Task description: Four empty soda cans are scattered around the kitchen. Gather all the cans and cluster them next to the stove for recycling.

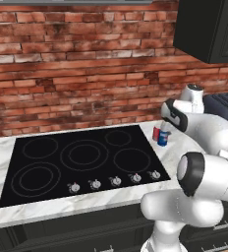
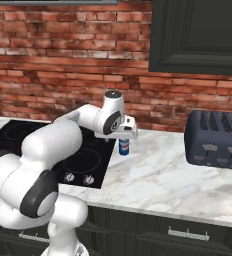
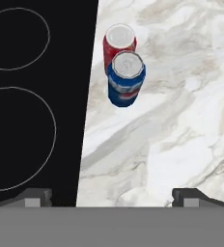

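Soda cans are the object here, and two of the four stand on the white marble counter (image 2: 168,175), just right of the stove (image 1: 81,160), which fills the centre-left of the left base view. The arm reaches over them from the lower right of that view. In the hand view the gripper (image 3: 111,195) hangs above bare counter with its two fingertips far apart at the bottom corners and nothing between them, so the fingers are wide and empty.

The step in hand looks like a release just made or a retreat from the cluster. To do it well, the hand should lift straight away from the counter before swinging, since both cans sit close under the wrist and a sideways sweep could topple them. The fingers should stay wide until clear.

Counted, largest first: one stove with five ring burner outlines and five silver knobs (image 1: 115,181); one dark toaster (image 2: 215,139) at the right of the right base view; one blue soda can (image 3: 126,79) and one red soda can (image 3: 118,44), upright and touching or nearly so, in the upper middle of the hand view.
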